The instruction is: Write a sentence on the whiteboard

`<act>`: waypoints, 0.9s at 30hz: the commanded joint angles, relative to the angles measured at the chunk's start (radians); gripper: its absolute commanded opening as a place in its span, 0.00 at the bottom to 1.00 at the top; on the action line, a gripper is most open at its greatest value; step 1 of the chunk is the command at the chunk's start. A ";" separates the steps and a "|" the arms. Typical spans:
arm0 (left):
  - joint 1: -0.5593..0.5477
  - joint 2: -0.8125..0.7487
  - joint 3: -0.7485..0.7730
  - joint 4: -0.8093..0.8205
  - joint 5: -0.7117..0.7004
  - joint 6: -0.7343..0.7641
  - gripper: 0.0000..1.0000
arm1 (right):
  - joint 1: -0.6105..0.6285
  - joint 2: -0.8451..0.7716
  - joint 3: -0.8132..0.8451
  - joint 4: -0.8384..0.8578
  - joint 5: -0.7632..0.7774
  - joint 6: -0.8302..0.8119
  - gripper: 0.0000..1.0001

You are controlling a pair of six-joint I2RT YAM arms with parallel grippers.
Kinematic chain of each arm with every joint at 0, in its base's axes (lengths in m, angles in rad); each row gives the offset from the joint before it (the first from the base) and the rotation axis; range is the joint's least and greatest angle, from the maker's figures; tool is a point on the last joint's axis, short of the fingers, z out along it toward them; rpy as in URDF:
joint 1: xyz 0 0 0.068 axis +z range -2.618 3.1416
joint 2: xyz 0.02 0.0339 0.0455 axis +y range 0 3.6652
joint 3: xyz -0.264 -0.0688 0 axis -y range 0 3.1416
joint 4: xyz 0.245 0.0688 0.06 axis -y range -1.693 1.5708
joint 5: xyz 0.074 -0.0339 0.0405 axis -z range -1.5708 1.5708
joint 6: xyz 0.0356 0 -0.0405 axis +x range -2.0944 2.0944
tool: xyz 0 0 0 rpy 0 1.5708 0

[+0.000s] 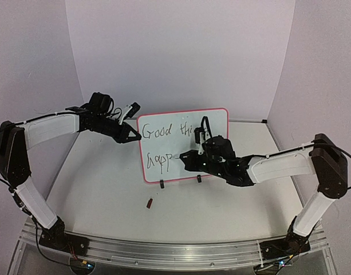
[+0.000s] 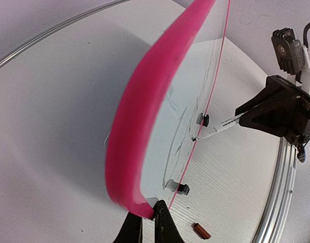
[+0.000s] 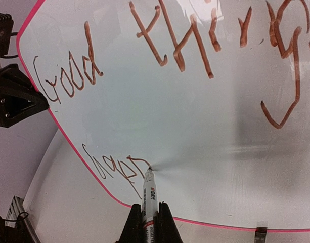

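Note:
The whiteboard [image 1: 186, 146], with a pink frame [image 2: 144, 101] and two black clip feet, stands upright at mid-table. My left gripper [image 1: 137, 136] is shut on its left edge, the jaws [image 2: 147, 223] pinching the pink frame. The sentence [image 3: 69, 76] reads "Good things" on the top line, with "happ" begun below it. My right gripper [image 3: 148, 218] is shut on a white marker [image 3: 148, 195]. The marker's tip touches the board at the end of the lower line. The right arm [image 1: 221, 160] hides the board's lower right part in the top view.
A small red marker cap [image 1: 149, 202] lies on the table in front of the board. White walls close in the back and both sides. A metal rail [image 1: 175, 252] runs along the near edge.

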 commanded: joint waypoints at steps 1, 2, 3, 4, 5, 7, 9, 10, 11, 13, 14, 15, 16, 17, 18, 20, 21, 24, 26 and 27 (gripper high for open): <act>-0.027 0.043 0.001 -0.048 -0.071 0.038 0.00 | -0.004 0.049 0.054 0.002 -0.026 0.005 0.00; -0.027 0.043 0.000 -0.049 -0.072 0.038 0.00 | -0.004 0.051 0.057 0.004 -0.027 0.005 0.00; -0.027 0.043 -0.001 -0.049 -0.073 0.038 0.00 | -0.004 0.054 0.059 0.006 -0.028 0.004 0.00; -0.027 0.042 -0.001 -0.049 -0.074 0.038 0.00 | -0.004 0.054 0.060 0.008 -0.027 0.003 0.00; -0.027 0.041 -0.001 -0.049 -0.075 0.039 0.00 | -0.005 0.051 0.060 0.010 -0.026 0.002 0.00; -0.027 0.041 -0.001 -0.049 -0.075 0.039 0.00 | -0.003 0.040 0.055 0.012 -0.022 0.000 0.00; -0.027 0.041 -0.001 -0.049 -0.075 0.039 0.00 | -0.004 0.014 0.040 0.013 -0.018 0.000 0.00; -0.027 0.041 -0.001 -0.050 -0.075 0.039 0.00 | -0.004 0.001 0.030 0.015 -0.017 -0.001 0.00; -0.027 0.041 -0.001 -0.050 -0.075 0.039 0.00 | -0.004 -0.016 0.019 0.018 -0.017 -0.002 0.00; -0.027 0.041 -0.001 -0.049 -0.075 0.039 0.00 | -0.004 -0.061 -0.013 0.027 -0.018 -0.002 0.00; -0.027 0.041 -0.001 -0.049 -0.074 0.038 0.00 | -0.004 -0.076 -0.026 0.026 -0.010 0.001 0.00; -0.027 0.043 -0.001 -0.049 -0.071 0.039 0.00 | -0.004 -0.093 -0.039 0.026 -0.003 0.004 0.00; -0.027 0.043 -0.001 -0.049 -0.071 0.039 0.00 | -0.004 -0.106 -0.052 0.026 0.006 0.005 0.00; -0.026 0.043 -0.001 -0.048 -0.072 0.039 0.00 | -0.004 -0.118 -0.061 0.027 0.017 0.006 0.00; -0.027 0.045 -0.001 -0.048 -0.070 0.038 0.00 | -0.004 -0.123 -0.069 0.026 0.028 0.006 0.00; -0.027 0.044 -0.001 -0.048 -0.070 0.037 0.00 | -0.006 -0.122 -0.073 0.023 0.041 0.005 0.00; -0.028 0.045 0.000 -0.049 -0.071 0.037 0.00 | -0.007 -0.117 -0.072 0.022 0.042 0.005 0.00; -0.029 0.044 -0.001 -0.049 -0.072 0.037 0.00 | -0.010 -0.095 -0.059 0.022 0.039 0.002 0.00; -0.028 0.044 -0.001 -0.049 -0.073 0.037 0.00 | -0.010 -0.079 -0.045 0.022 0.037 -0.002 0.00; -0.028 0.043 -0.001 -0.049 -0.073 0.038 0.00 | -0.010 -0.073 -0.039 0.022 0.036 -0.004 0.00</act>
